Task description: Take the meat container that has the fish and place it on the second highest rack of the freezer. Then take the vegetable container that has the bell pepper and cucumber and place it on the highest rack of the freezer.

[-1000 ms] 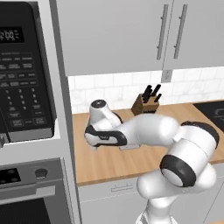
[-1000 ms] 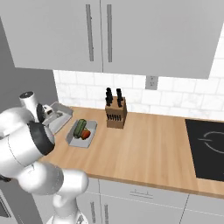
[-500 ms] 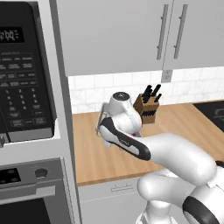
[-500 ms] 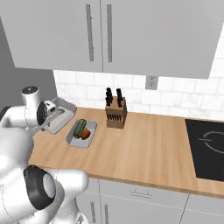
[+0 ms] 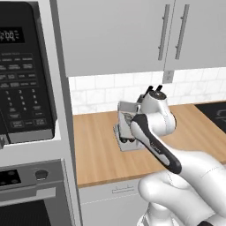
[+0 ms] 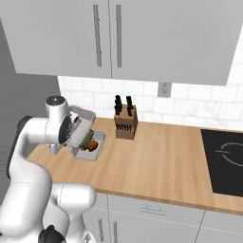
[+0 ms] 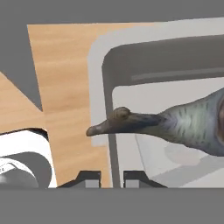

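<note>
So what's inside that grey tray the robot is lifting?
A silvery-grey fish lies in the meat container, gripped by its rim between the fingers. Its head end runs past the edge of the hand view.

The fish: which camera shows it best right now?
The hand view: the fish lies close and sharp in its grey tray, above the claw. In the left and right base views the lifted tray shows, but no fish can be made out.
</note>
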Controlling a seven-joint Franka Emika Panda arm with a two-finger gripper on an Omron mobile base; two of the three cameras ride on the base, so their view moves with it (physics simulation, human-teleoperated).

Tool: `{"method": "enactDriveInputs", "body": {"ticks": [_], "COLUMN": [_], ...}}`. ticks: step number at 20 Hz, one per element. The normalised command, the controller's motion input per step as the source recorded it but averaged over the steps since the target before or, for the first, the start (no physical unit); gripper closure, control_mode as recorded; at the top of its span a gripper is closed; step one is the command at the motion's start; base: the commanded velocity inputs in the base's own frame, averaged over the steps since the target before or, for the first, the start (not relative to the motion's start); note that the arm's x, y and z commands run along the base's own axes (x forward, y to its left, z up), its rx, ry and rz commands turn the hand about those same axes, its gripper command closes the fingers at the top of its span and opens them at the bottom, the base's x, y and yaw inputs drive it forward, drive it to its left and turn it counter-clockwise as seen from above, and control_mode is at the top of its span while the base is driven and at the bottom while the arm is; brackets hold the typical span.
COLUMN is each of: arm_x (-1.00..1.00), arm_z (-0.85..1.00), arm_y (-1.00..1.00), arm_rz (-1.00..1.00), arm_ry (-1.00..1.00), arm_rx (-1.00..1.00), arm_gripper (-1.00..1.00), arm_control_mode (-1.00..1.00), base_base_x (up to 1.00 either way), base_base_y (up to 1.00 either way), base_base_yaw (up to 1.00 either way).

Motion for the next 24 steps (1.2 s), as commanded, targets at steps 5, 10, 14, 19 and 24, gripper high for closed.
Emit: {"method": "enactDriveInputs", "body": {"ticks": [5, 10, 14, 19, 24], "arm_x": [-0.14, -0.43, -0.36, -0.44, -0.45], "arm_z": [0.23, 0.34, 0.01, 0.04, 0.0], "arm_y": [-0.25, -0.16, -0.56, -0.11, -0.01], "arm_rz": [0.06, 0.08, 0.12, 0.15, 0.05], "arm_ry": [0.0, 0.01, 0.0, -0.02, -0.01], "arm_rx": [-0.42, -0.24, 0.19, 0.25, 0.28], "arm_gripper": [1.0, 1.0, 1.0, 1.0, 1.0], "arm_control_mode": [-1.0, -1.0, -1.0, -1.0, -1.0], "base_base_x": [0.0, 0.0, 0.0, 0.0, 0.0], "base_base_y": [0.0, 0.0, 0.0, 0.0, 0.0], "base_base_yaw": [0.0, 0.0, 0.0, 0.0, 0.0]}}
